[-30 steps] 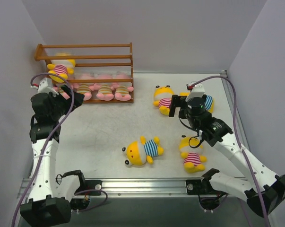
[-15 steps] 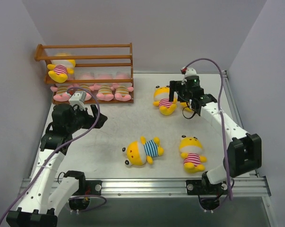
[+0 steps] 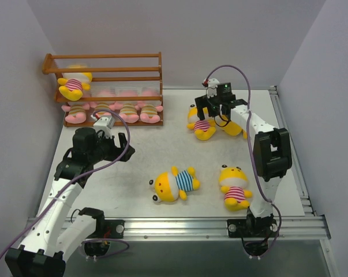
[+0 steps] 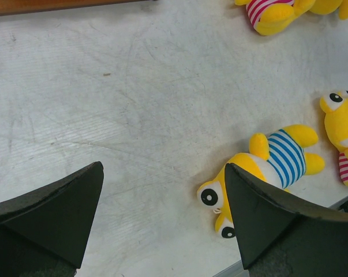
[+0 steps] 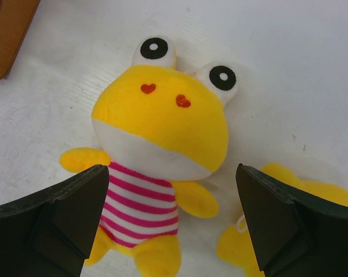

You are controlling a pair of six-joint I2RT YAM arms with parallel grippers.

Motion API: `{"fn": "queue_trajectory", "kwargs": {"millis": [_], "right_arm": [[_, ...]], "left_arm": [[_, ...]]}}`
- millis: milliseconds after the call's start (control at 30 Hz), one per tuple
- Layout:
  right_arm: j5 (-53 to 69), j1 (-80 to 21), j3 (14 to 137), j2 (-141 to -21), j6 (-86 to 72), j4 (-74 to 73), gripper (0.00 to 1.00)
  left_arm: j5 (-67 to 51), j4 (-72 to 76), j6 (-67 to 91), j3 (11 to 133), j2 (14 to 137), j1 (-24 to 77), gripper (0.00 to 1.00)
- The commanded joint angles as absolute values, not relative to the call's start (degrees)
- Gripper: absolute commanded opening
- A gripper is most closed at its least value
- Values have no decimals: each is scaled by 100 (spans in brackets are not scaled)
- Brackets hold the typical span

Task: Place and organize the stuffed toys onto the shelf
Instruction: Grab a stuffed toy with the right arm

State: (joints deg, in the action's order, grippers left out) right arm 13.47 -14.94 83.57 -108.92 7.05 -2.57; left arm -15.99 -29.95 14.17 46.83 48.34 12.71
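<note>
Fingers [image 5: 64, 225] of the right gripper [image 5: 172, 170] are spread wide, nothing held, poised above the yellow plush frog in a pink-striped shirt [image 5: 162, 127], frame centre. Closure is best made across the striped torso, with the second yellow plush toy [image 5: 318, 193] at lower right avoided.

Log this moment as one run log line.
right gripper: open, over yellow pink-striped toy | left gripper: open, empty, over table | shelf: partly filled

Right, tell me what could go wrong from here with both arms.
The open right gripper hangs over the pink-striped toy, but a second yellow toy lies close beside it; closing may snag both.
The blue-striped toy lies near the front edge of the table; the open left gripper might nudge it off.
</note>
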Motion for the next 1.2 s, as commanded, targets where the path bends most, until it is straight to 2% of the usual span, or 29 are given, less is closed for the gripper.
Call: {"fn": "queue_trajectory", "kwargs": {"millis": [0,167,233,333,367,467,567,800,967,1167], "right_arm": [[1723,-1485,8928,-11205,1291,-509,97],[1679,-1433,9220,-11742,1476,-615,96],[1722,-1441,9229,-11847,1450,-615,91],[1705,-1529,9045,-11708,1389,-615,71],[1540,-1564,8948,-11629,1371,-520,49],[1328,-1687,8554,-11216,1161,-282,15],[1082,-1871,8193,-10733,862,-124,3],[-420,-2688,7674,-9678,-209,-202,0],[-1405,-3242,7226,-8826,-1552,-133,0],[-2179,-3937,6548,-7972,-2723,141,0]], "left_arm": [[-1494,-2997,1266,4781,4720,1301,94],[-1538,-2953,1266,4764,4702,1292,94],[-1538,-2962,1257,4772,4702,1292,94],[-1582,-2953,1257,4764,4720,1301,94],[-1582,-2953,1266,4764,4737,1292,94],[-1678,-2944,1274,4764,4772,1292,94],[-1828,-2883,1301,4746,4790,1240,94],[-1960,-2664,1529,4667,4790,1213,94],[-1943,-2304,2512,4500,4781,1414,94],[-820,-1934,3488,4526,4738,2590,94]]}}
